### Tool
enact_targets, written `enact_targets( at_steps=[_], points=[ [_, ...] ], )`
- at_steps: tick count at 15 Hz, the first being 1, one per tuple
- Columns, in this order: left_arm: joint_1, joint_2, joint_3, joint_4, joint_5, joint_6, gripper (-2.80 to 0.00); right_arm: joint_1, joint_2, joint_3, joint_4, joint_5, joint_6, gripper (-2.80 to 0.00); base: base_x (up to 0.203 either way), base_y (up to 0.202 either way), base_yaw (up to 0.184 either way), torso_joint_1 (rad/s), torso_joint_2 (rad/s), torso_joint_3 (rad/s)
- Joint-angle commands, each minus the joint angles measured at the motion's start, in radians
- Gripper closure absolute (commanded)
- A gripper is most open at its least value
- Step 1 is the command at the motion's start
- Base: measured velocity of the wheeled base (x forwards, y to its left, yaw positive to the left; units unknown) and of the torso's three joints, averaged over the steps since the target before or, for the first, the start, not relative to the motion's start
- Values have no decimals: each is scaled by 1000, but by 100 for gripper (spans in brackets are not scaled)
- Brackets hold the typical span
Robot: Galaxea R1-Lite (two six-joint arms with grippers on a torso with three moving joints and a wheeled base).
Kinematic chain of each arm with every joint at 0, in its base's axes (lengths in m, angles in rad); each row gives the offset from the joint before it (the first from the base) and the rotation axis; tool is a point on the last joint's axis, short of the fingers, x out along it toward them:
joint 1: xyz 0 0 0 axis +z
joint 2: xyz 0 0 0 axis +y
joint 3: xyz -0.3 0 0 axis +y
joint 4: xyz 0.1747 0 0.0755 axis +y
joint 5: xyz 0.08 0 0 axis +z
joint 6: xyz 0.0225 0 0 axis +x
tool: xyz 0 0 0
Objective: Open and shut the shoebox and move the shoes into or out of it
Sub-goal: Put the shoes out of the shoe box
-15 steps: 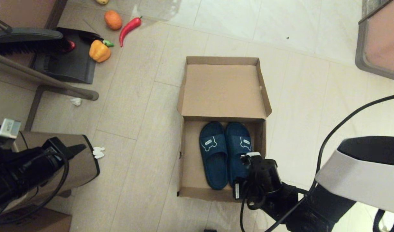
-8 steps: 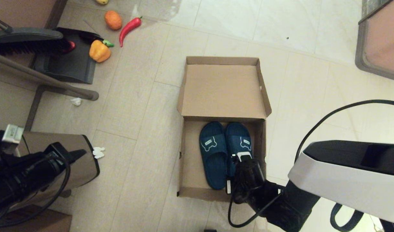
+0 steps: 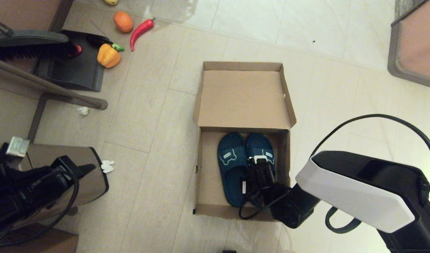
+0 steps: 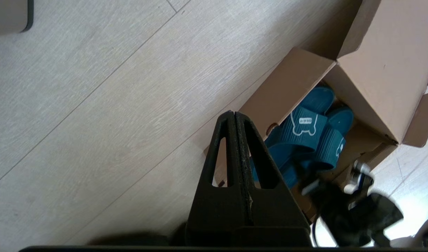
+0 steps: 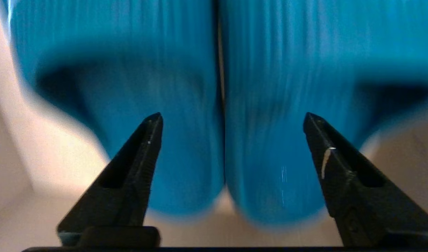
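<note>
The shoebox (image 3: 201, 168) stands open on the floor, its flap lid (image 3: 243, 95) laid back flat. Both navy shoes (image 3: 232, 165) lie side by side inside, toes toward the lid, white emblems on the straps. My right gripper (image 5: 231, 117) is open and low inside the box over the heel ends of the shoes (image 5: 270, 140), one finger above each heel, gripping nothing. In the head view its wrist (image 3: 260, 175) covers the right shoe's heel. My left gripper (image 4: 234, 113) is shut and empty, parked at the lower left, away from the shoebox (image 4: 291, 84).
A brown trash bin (image 3: 83, 172) stands beside the left arm. A dustpan (image 3: 71, 70), a brush (image 3: 28, 45), toy vegetables (image 3: 109, 55) and paper scraps (image 3: 83, 110) lie at the far left. Furniture (image 3: 415, 45) fills the far right corner.
My right arm has swung left and forward, bringing the gripper from the box's near right corner down over the shoes' heels. The left arm has barely shifted.
</note>
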Motion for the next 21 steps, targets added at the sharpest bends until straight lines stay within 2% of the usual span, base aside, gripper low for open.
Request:
enact_targets(
  at_steps=[1, 5, 9, 10, 17, 21],
  points=[
    [0, 5, 7, -3, -1, -4, 0, -17, 44, -67, -2, -3, -1, -280, 0, 0, 0, 0, 0, 0],
    [0, 19, 8, -4, -1, -4, 0, -39, 66, -170, 3, -4, -39, -280, 0, 0, 0, 0, 0, 0],
    [2, 30, 5, -5, -1, -4, 0, -34, 76, -193, -1, -5, -77, -280, 0, 0, 0, 0, 0, 0],
    [0, 32, 4, -5, -1, -4, 0, -32, 76, -201, -2, -5, -78, 0, 0, 0, 0, 0, 0, 0],
    [0, 21, 18, -5, -1, -4, 0, -28, 73, -217, -8, -5, -80, 0, 0, 0, 0, 0, 0, 0],
    [0, -5, 66, -5, -1, -4, 0, -14, 9, -161, -6, -7, -78, 0, 0, 0, 0, 0, 0, 0]
  ],
)
